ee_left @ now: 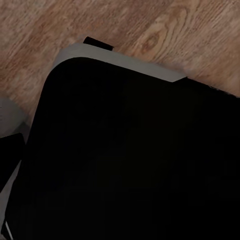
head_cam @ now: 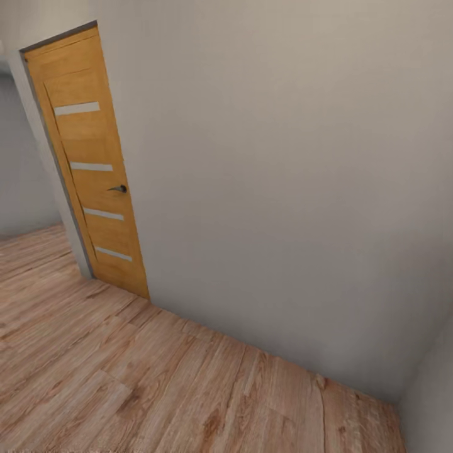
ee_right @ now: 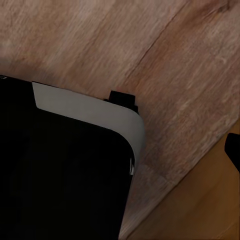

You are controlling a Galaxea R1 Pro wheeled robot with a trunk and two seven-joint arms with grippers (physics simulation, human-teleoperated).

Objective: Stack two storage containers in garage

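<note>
Transit is the step I am judging myself to be in: I am rolling over light wood-plank flooring [head_cam: 126,377], looking down at a plain pale wall [head_cam: 283,189] with a wooden door [head_cam: 91,170] at about ten o'clock in the head view. The door is showing four pale horizontal strips and a dark handle [head_cam: 119,188] on its right edge, and it is standing shut as far as I can tell. No bin is appearing in front of me, so I cannot say where the containers are sitting or how they are lying relative to either gripper.

Both wrist views are looking down past a dark, grey-edged body [ee_left: 125,165], which I am taking to be my own base [ee_right: 60,180], onto the plank flooring. An orange-brown surface [ee_right: 200,210] is showing at five o'clock in the right wrist view; what it is I cannot tell. The fingers are not readable, so I cannot tell whether either gripper is spread, pressed together or pinching anything.

The next move, I am thinking, is calling for turning the base and head until a container or a way through is coming into sight, while keeping well off the wall and the corner at four o'clock.
</note>
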